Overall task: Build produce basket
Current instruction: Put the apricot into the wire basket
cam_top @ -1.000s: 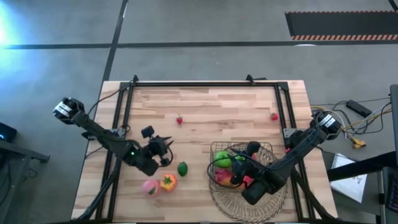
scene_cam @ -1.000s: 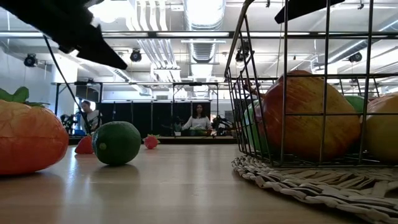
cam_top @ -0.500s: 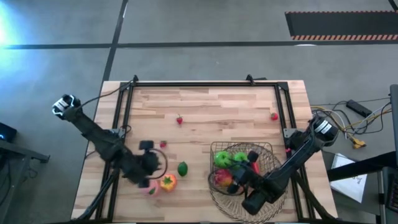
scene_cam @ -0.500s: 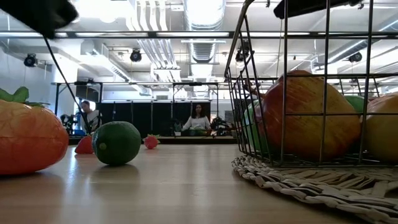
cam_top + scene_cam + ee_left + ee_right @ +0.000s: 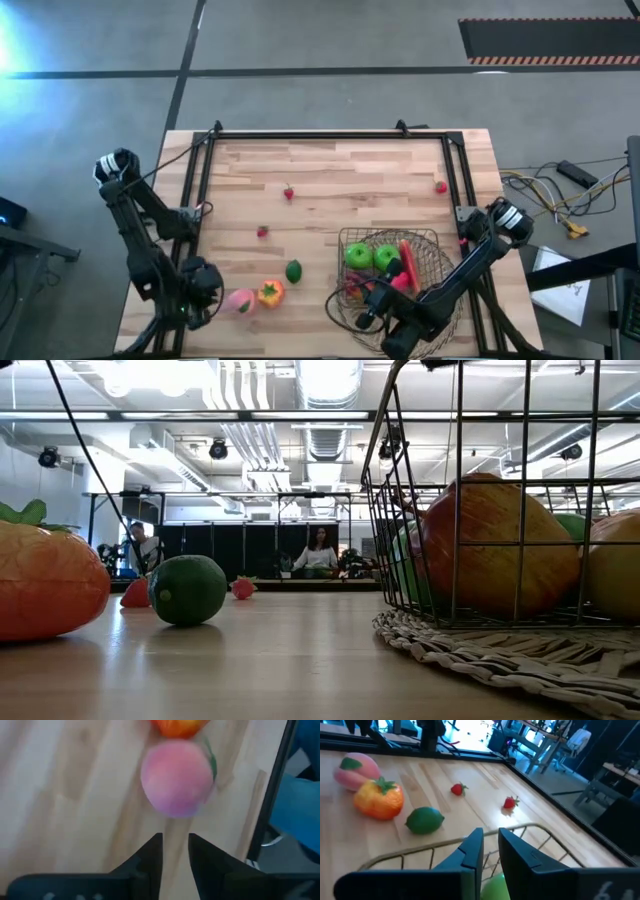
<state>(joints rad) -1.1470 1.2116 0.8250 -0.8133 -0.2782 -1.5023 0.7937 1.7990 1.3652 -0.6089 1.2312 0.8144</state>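
High view: basket (image 5: 425, 245) on a straw mat (image 5: 352, 322) at the table's (image 5: 340, 170) right front, holding two green apples (image 5: 357, 256) and a long red piece (image 5: 407, 262). Lime (image 5: 293, 271), orange fruit (image 5: 270, 293) and peach (image 5: 240, 301) lie left of it.

Low view: lime (image 5: 186, 589) beside basket (image 5: 480, 490).

Left wrist view: left gripper (image 5: 175, 851) nearly closed, empty, just short of the peach (image 5: 176, 778).

Right wrist view: right gripper (image 5: 490, 851) nearly closed, empty, above the basket rim (image 5: 520, 829).
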